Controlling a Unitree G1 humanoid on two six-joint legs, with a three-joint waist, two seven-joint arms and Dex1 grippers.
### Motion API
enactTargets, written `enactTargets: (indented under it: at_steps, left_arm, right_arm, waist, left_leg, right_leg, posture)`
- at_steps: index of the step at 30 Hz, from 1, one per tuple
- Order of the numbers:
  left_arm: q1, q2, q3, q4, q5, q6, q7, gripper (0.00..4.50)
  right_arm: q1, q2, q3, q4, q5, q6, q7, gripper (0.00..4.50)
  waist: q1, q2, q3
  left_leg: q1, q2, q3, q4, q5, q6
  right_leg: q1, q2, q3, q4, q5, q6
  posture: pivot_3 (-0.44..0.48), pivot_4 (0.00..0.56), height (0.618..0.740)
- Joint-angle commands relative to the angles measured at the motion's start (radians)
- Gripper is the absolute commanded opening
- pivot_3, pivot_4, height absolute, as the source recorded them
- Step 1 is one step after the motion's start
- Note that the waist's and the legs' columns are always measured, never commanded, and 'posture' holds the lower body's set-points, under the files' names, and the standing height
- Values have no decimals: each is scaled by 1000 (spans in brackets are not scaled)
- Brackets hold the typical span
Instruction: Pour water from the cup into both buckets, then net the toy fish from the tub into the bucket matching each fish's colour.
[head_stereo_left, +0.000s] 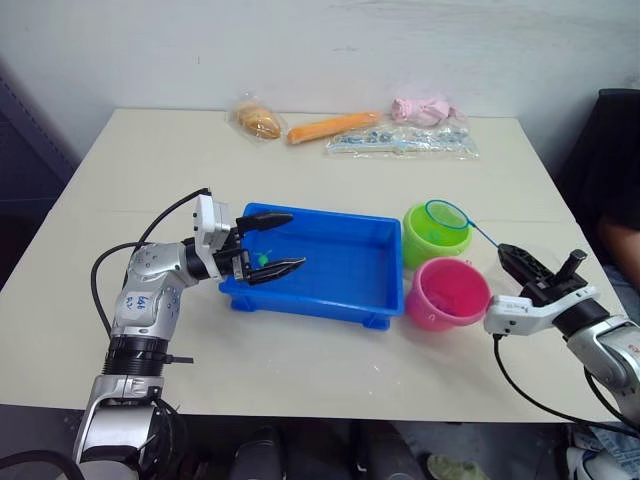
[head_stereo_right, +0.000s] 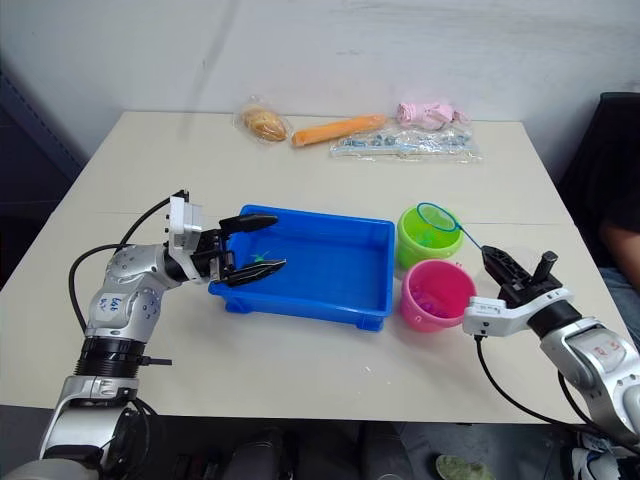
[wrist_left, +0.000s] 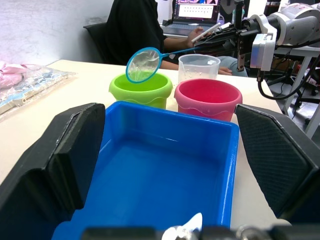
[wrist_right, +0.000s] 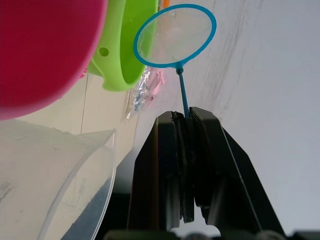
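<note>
the right gripper (wrist_right: 186, 117) pinches the net (head_stereo_left: 447, 214) by its thin handle, fingers closed tight on it, and the ring hangs over the green bucket (head_stereo_left: 430, 238). the pink bucket (head_stereo_left: 447, 293) sits just beside it, against the blue tub (head_stereo_left: 330, 265). the left gripper (head_stereo_left: 268, 246) is spread wide over the tub's near end, holding nothing. the cup (wrist_left: 199, 66) stands to the right of the buckets

Only readable bit is a faint "200" graduation mark on the clear measuring jug (wrist_right: 55, 185); everything else is too blurry.
</note>
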Motion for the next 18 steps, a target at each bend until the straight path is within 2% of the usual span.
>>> enactTargets:
  at_steps: [1, 6, 8, 12, 15, 18]
  left_arm:
    - [-13, 0, 16, -2, -4, -15, 3, 4462]
    - [-13, -1, 16, -2, -5, -18, 3, 4462]
    - [-4, 6, 36, -15, -20, -6, 15, 4462]
    - [43, 51, 88, -45, -54, 38, 21, 4462]
    - [81, 77, 134, -56, -76, 54, 29, 4462]
    - [136, 119, 176, -67, -76, 57, 25, 4462]
  right_arm:
    - [-25, -10, -40, 23, 15, 22, -26, 0]
    - [-44, 14, -45, -2, 107, 12, 3, 0]
    - [-77, 53, -71, -48, 291, 49, 84, 0]
    - [-180, 135, -19, -199, 797, 265, 375, 0]
    - [-260, 200, 12, -306, 1098, 512, 461, 0]
    - [-367, 211, 102, -379, 1285, 781, 521, 0]
  waist:
    - [0, 0, 0]
    - [0, 0, 0]
    - [-1, 0, 0]
    - [-9, 0, 0]
    - [-6, 0, 0]
    - [-2, 0, 0]
  left_leg:
    - [0, 0, 0, 0, 0, 0]
    - [0, 0, 0, 0, 0, 0]
    - [0, 0, 0, 0, 0, 0]
    - [1, 2, 0, 0, 0, 0]
    - [2, 5, -1, 0, 0, 0]
    - [1, 5, -2, 0, 0, 0]
  right_leg:
    - [0, 0, 0, 0, 0, 0]
    - [0, 0, 0, 0, 0, 0]
    - [0, 0, 0, 0, 0, 0]
    - [0, 1, 1, 2, 0, 0]
    - [1, 2, 0, 2, 0, 0]
    - [0, -1, -1, 3, 0, 0]
  posture:
    - [0, 150, 740]
    - [0, 150, 740]
    - [0, 150, 740]
    - [0, 150, 740]
    - [0, 150, 740]
    - [0, 150, 740]
